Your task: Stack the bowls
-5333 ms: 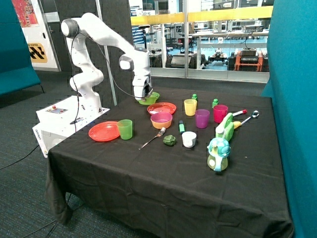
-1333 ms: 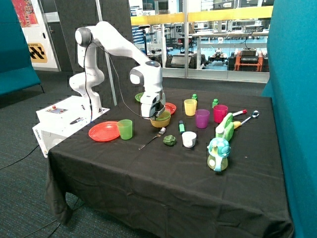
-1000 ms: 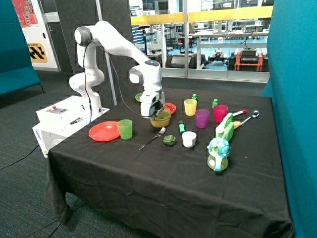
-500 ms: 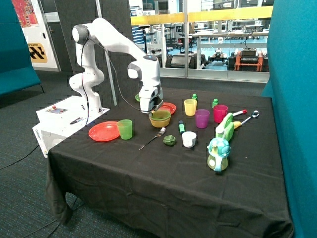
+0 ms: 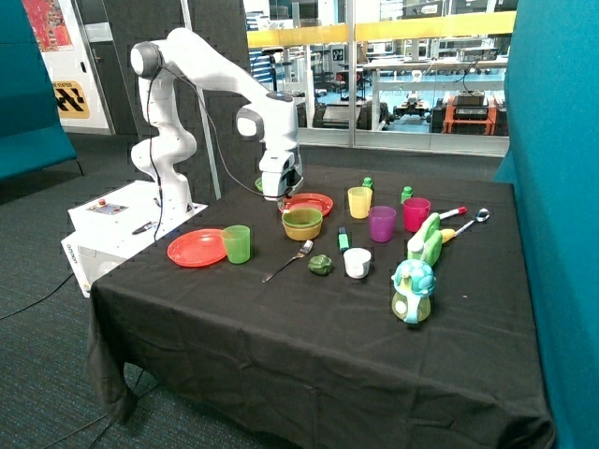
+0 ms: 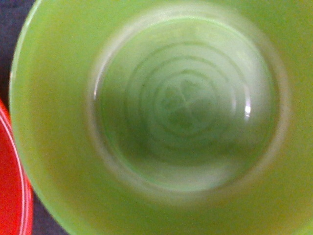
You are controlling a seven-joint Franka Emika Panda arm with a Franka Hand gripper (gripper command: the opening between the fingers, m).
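Note:
The light green bowl [image 5: 302, 217] sits nested on top in the yellow bowl [image 5: 302, 231] near the table's middle. The purple bowl is hidden, covered by the green one. My gripper [image 5: 284, 199] hangs just above and a little behind the stack, towards the arm's base, open and empty, apart from the bowls. In the wrist view the inside of the light green bowl [image 6: 186, 107] fills the picture, and no fingers show.
A red plate [image 5: 314, 200] [image 6: 10, 196] lies right behind the stack, and a green plate [image 5: 263, 184] lies behind the gripper. Another red plate [image 5: 197, 247], a green cup [image 5: 237, 243] and a fork [image 5: 288, 260] lie nearer the front. Yellow [image 5: 359, 201], purple [image 5: 381, 223] and pink [image 5: 416, 213] cups stand beside.
The gripper carried the light green bowl from the green plate to the yellow bowl, set it in, let go and has risen back towards the arm's base.

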